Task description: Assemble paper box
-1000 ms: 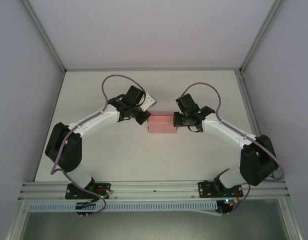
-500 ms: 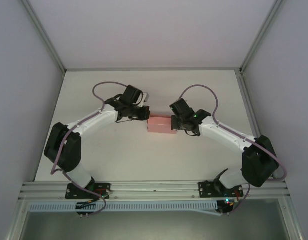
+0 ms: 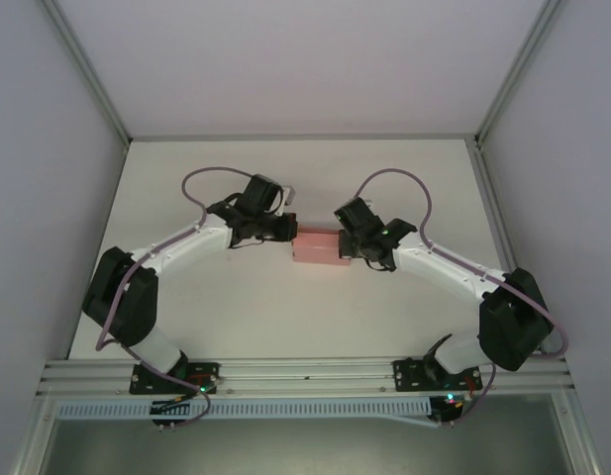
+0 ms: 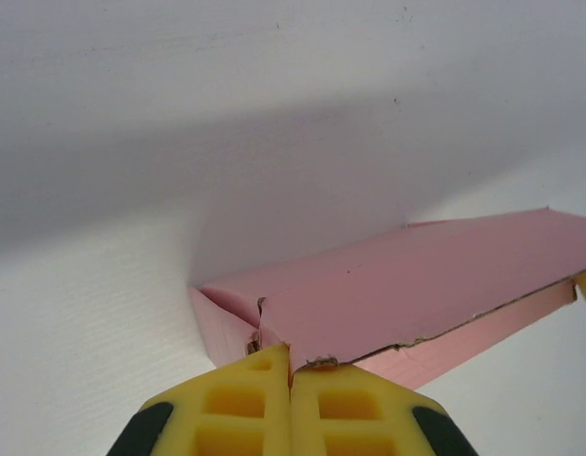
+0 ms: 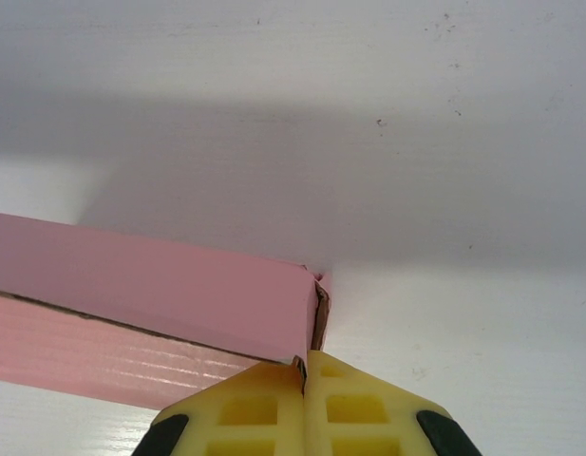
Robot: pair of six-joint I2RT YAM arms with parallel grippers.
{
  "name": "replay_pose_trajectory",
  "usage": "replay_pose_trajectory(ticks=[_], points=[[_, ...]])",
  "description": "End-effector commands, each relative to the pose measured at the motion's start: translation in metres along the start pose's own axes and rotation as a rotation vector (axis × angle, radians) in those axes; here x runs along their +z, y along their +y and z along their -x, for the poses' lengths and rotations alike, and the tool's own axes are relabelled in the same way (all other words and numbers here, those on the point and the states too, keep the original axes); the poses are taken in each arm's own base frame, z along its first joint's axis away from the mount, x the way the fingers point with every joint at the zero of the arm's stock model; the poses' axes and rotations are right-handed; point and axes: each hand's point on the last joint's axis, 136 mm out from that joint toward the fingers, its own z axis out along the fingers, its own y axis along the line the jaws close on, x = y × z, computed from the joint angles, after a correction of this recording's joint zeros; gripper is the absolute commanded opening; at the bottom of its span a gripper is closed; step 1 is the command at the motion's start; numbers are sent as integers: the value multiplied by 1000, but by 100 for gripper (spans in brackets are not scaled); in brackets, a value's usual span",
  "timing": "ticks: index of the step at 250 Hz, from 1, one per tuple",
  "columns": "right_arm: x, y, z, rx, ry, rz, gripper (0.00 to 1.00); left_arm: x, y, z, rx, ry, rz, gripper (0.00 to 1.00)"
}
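Paper box [image 3: 318, 247] lies near the middle of the table [image 3: 414, 178], long axis left-right, already a closed rectangular shape rather than a flat sheet. Left pincer [image 3: 289, 230] is at its left end, right pincer [image 3: 343, 243] at its right end. Both are clenched, yellow tips pressed together. In the left wrist view the left pincer [image 4: 291, 365] butts the box [image 4: 416, 285] at its top corner, where the card edge looks ragged and slightly lifted. In the right wrist view the right pincer [image 5: 304, 369] touches the box [image 5: 150, 280] at the end flap [image 5: 319, 318], which stands slightly ajar. Can't tell if either tip pair nips thin card. Step looks like closing or tucking the end flaps, late in the task. Next move likely calls for small inward pushes from both ends at once, evenly matched so the light box doesn't slide or buckle. Bare table lies on the far and near sides of the box. The enclosure walls [image 3: 48, 198] are well apart from both arms, so there's room to back off outward.
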Motion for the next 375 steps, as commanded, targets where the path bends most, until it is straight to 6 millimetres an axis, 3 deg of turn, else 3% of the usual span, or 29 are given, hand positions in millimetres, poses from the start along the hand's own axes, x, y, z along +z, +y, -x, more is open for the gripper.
replay_pose_trajectory(ticks=[1, 46, 99, 153, 174, 198, 246, 272, 312, 346, 375], points=[[11, -3, -36, -41, 120, -8, 0, 15, 14, -52, 65, 135, 55, 0], [9, -6, -33, -30, 90, -20, 0, 17, 13, -70, 48, 136, 46, 0], [8, 0, -34, -31, 59, 20, 0, 18, 6, -77, -20, 94, 10, 0], [12, 2, -41, 0, 35, 59, 0, 36, 4, -112, -40, 160, 8, 0], [11, -2, -44, -1, 41, 43, 0, 36, 11, -118, -44, 181, 54, 0], [9, -7, -44, -6, 46, 15, 0, 27, 8, -108, -49, 165, 62, 0], [7, -5, -39, -7, 39, 16, 0, 1, -26, -55, -54, 86, -47, 0], [7, -5, -39, -6, 39, 17, 0, -6, -30, -36, -86, 65, -105, 0], [8, -8, -42, 0, 44, 5, 0, -4, -16, -41, -189, 88, -153, 0], [9, -6, -43, 2, 54, 8, 0, -3, -17, -40, -306, 84, -255, 0], [8, -5, -43, -4, 55, 11, 0, -9, -20, -32, -300, 43, -261, 0]])
